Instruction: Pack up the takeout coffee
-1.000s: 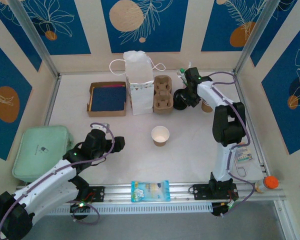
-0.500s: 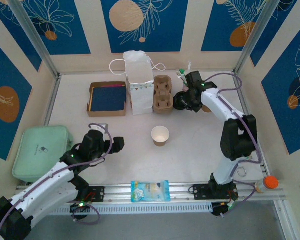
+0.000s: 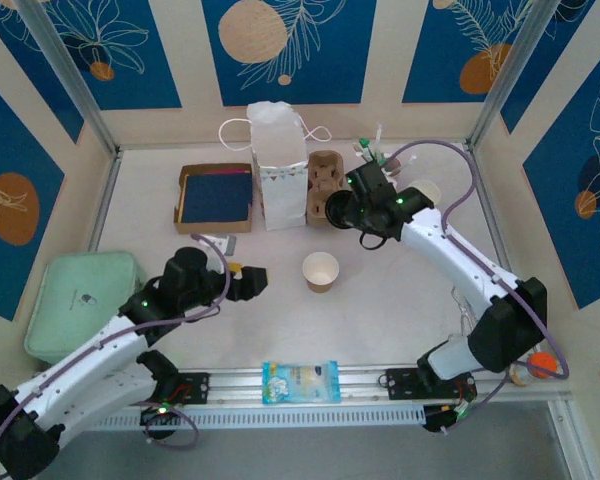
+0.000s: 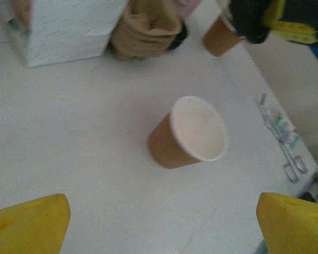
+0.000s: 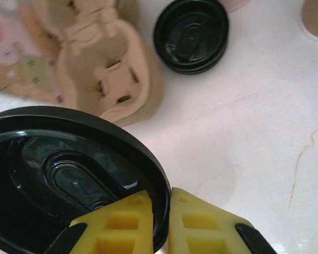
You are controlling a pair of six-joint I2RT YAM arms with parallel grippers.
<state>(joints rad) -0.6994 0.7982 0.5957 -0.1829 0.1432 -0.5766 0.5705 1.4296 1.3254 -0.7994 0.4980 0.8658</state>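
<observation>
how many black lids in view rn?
2: a lid pinched in the right gripper, another lid on the table beside the cup carrier; more may be nested under it.

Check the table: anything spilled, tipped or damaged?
Nothing stands out. The paper cup stands upright and empty mid-table, with no spill around it. The right gripper pinches a black lid by its rim, and the paper bag stands upright.
</observation>
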